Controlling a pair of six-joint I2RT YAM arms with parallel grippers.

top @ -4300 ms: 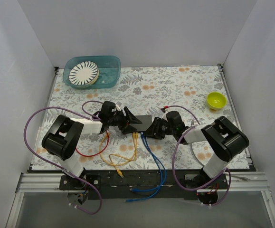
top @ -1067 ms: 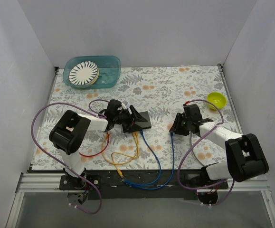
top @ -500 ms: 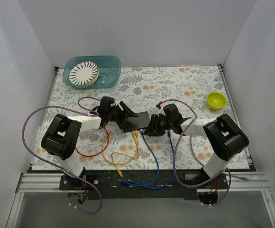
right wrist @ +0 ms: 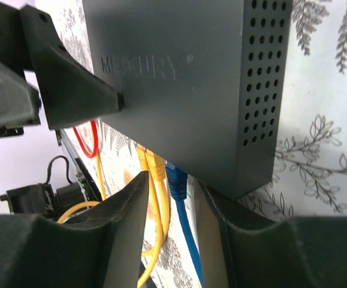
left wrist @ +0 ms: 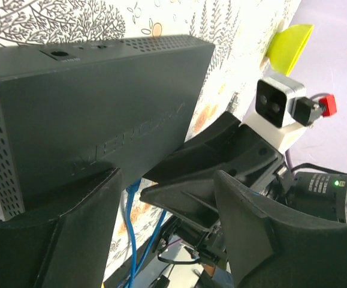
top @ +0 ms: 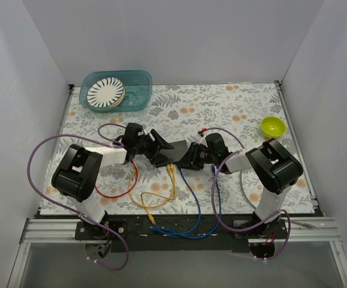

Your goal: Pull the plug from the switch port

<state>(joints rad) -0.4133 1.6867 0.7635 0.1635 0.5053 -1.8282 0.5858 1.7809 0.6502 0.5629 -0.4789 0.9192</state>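
Note:
The switch (top: 178, 151) is a flat black box lying mid-table, also seen in the left wrist view (left wrist: 95, 108) and the right wrist view (right wrist: 185, 78). A blue plug (right wrist: 176, 179) and two yellow plugs (right wrist: 152, 163) sit in the ports on its near edge. My right gripper (right wrist: 170, 201) is open at that edge, with the blue plug and a yellow plug between its fingers (right wrist: 119, 228). In the top view the right gripper (top: 188, 161) is at the switch's right front. My left gripper (top: 159, 147) is open at the switch's left end, one of its fingers (left wrist: 71, 234) against the box.
A second blue cable (top: 215, 189) lies loose on the mat to the right. Yellow cable loops (top: 161, 195) and a red cable (top: 122, 189) lie in front of the switch. A teal tub (top: 143, 90) with a striped plate (top: 105, 92) stands back left, a yellow-green bowl (top: 272, 126) at right.
The right gripper drew one blue cable out to the right, let it go, and came back to the switch's front edge. The left gripper stayed at the switch.

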